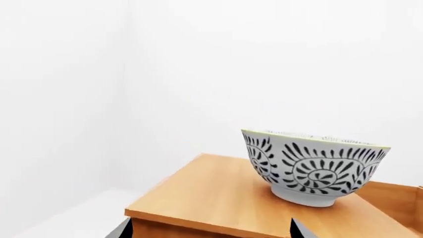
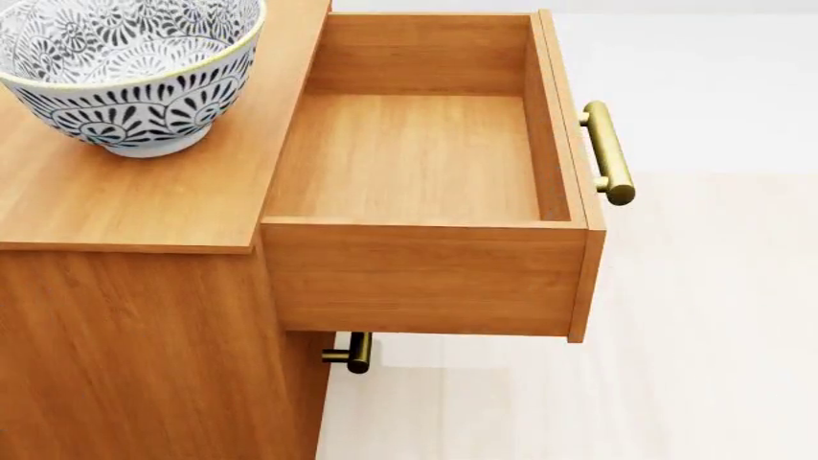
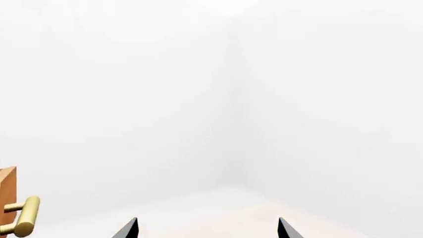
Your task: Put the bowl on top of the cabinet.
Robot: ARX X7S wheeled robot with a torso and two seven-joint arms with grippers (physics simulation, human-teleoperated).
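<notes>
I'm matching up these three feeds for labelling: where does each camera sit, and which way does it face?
Head view: high, looking down on the cabinet, bowl and open drawer; no arm visible.
Left wrist view: faces the bowl side-on across the cabinet top; left gripper tips visible.
Right wrist view: faces blank walls; right gripper tips, brass handle.
Head and left wrist share the bowl.

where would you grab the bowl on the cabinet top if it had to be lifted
Probably by the rim, from above: the bowl stands upright and open on the cabinet, and its wall is too wide and curved to span, so one gripper finger goes inside, one outside.
</notes>
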